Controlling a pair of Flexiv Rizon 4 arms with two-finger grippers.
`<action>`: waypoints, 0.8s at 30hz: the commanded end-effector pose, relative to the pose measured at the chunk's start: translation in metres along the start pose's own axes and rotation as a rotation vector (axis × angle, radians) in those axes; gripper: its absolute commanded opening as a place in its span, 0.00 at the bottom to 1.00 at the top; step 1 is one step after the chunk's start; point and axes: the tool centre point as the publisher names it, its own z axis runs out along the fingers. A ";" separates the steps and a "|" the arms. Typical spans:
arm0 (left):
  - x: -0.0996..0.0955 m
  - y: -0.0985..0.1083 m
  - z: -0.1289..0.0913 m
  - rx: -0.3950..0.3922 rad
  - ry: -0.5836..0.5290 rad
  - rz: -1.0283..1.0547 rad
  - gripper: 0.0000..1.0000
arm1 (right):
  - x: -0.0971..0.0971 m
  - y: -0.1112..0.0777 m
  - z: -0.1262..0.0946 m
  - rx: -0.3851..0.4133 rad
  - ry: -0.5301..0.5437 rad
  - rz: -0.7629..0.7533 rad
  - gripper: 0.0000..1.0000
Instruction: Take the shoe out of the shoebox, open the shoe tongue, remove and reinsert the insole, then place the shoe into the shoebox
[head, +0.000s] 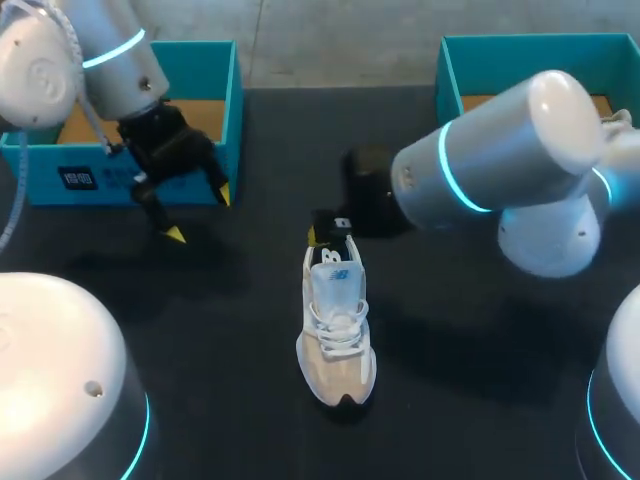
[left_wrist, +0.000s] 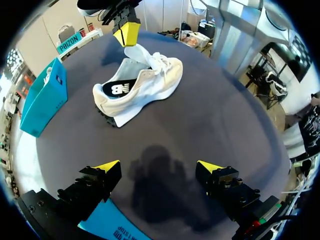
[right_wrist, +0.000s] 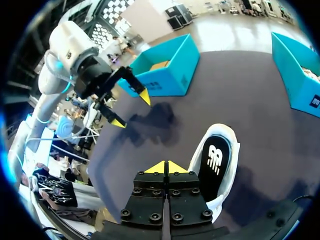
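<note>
— What is there besides the job's own things?
— Only the table (head: 230, 400): a dark, matte top that fills the head view, with its far edge running across at twelve o'clock.
— Anything on its surface?
— Soft shadows (head: 130, 270), one at nine o'clock, another spreading from the centre toward four o'clock.

White-and-cream shoe (head: 337, 335) here, black at the toe, black insole (right_wrist: 216, 160) with a white logo. Teal shoebox (head: 232, 100), brown inside. Dark charcoal table (head: 230, 330). Bright yellow tips on the left gripper (head: 200, 215).
</note>
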 end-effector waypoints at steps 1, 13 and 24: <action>0.013 0.002 -0.014 -0.017 -0.009 0.015 1.00 | 0.010 0.000 0.016 0.000 -0.203 0.007 0.00; 0.028 0.018 -0.036 -0.084 -0.006 -0.014 1.00 | -0.015 -0.006 0.039 -0.002 -0.253 0.039 0.00; 0.033 0.027 -0.042 -0.158 -0.029 -0.064 1.00 | -0.026 -0.008 0.046 0.021 -0.253 0.047 0.00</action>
